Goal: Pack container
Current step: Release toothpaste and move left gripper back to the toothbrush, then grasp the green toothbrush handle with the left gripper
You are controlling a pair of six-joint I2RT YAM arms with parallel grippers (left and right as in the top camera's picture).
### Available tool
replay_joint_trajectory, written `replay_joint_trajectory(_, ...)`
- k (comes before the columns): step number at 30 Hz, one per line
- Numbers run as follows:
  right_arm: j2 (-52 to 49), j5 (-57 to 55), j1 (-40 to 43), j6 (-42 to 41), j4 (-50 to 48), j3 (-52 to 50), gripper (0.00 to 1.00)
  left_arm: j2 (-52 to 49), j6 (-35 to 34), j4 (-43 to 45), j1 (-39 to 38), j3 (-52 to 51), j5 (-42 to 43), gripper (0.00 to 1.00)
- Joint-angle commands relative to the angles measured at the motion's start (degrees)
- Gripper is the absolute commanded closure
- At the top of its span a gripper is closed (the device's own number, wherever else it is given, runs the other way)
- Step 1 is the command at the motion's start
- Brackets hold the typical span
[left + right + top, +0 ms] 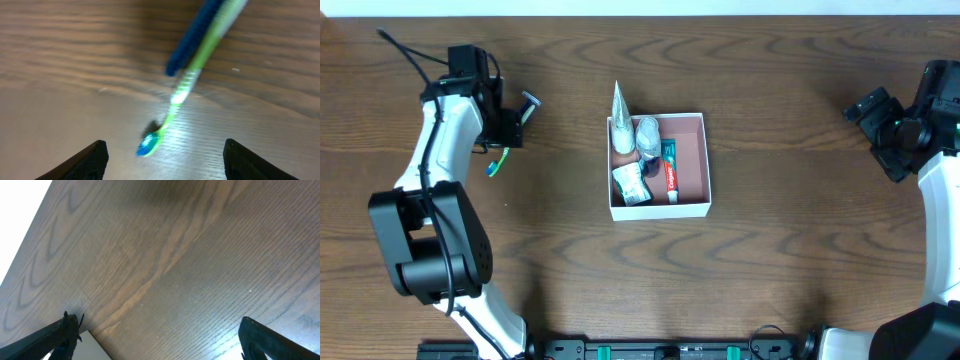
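Observation:
The container (692, 165) sits at the table's middle, a white-walled box with a pinkish inside. It holds a toothpaste tube (670, 170), white packets (630, 185) and a pale cone-shaped item (620, 110) that sticks out over its far rim. My left gripper (508, 135) is open and empty, hovering over a green toothbrush (497, 164) far left of the container. In the left wrist view the toothbrush (172, 107) lies on the wood, its blue head between my open fingers (165, 165). My right gripper (877, 128) is open and empty at the far right.
A dark blue razor (530, 103) lies next to the toothbrush; its handle shows in the left wrist view (192, 40). The right wrist view shows bare wood (175, 280), the table's edge at top left and a white patch (92, 347) by the left finger.

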State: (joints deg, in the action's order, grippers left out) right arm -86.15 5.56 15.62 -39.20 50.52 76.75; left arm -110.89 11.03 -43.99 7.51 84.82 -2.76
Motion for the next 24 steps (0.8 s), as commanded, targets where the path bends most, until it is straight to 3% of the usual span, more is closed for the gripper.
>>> replay_joint_trajectory(1, 0.66, -0.20, 0.28, 0.72, 0.07, 0.07, 0.01, -1.38, 8.37, 0.63, -0.24, 0.02, 6.78, 0.25)
replay_joint_trajectory(24, 0.66, -0.20, 0.28, 0.72, 0.07, 0.07, 0.01, -9.25, 10.16, 6.71, -0.24, 0.00, 7.08, 0.24)
